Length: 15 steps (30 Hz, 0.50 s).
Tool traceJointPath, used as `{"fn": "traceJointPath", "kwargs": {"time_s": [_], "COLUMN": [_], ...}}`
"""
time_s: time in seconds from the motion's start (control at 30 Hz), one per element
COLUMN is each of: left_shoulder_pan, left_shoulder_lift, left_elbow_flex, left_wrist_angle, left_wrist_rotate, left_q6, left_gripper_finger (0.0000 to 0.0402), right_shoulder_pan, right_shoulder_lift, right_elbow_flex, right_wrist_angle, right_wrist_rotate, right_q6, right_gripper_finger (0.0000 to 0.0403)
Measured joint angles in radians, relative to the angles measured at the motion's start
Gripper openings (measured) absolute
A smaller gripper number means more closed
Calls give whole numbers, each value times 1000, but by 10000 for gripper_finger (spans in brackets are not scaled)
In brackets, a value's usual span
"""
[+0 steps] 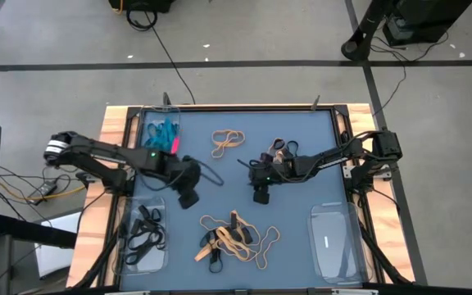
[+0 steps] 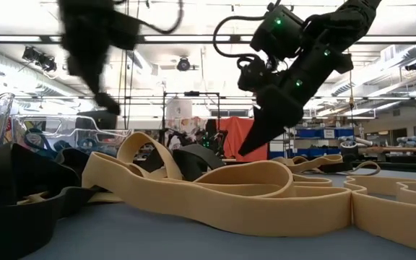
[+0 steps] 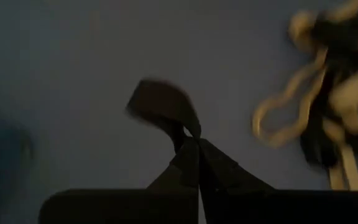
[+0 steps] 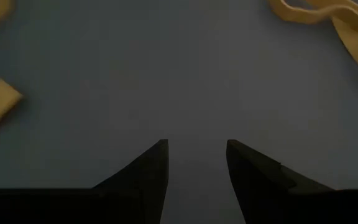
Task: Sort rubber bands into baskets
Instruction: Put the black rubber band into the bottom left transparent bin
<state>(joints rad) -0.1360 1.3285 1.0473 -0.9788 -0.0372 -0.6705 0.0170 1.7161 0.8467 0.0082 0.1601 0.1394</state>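
so, step in hand: a judgement, the left pincer [image 1: 189,197] carrying one black band [image 3: 161,106] off for sorting.
left pincer: pressed together on that black band, above bare surface [image 1: 301,135].
right pincer [image 4: 196,163]: fingers apart, holding nothing, hanging over bare surface.
mixed tan and black bands [image 1: 234,238]: just beyond the left pincer, toward the near edge.
next move: likely to the basket with black bands [image 1: 142,238], near the left pincer; release above it.
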Motion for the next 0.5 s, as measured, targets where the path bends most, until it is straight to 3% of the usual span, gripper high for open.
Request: {"fn": "traceJointPath", "kwargs": {"time_s": [0.33, 0.5], "left_shoulder_pan": [-224, -314], "left_shoulder_lift": [-72, -88], "left_elbow_flex": [0, 0], "left_wrist_angle": [-221, -288], "left_wrist_rotate": [246, 295], "left_q6": [-309, -413], "left_gripper_finger": [2, 2], "right_shoulder_pan": [0, 0], "right_shoulder_lift": [0, 0], "right_elbow_flex": [0, 0], "right_wrist_angle": [20, 20], "right_wrist_rotate": [-24, -24], "right_q6": [0, 0], "right_gripper_finger": [174, 174]}}
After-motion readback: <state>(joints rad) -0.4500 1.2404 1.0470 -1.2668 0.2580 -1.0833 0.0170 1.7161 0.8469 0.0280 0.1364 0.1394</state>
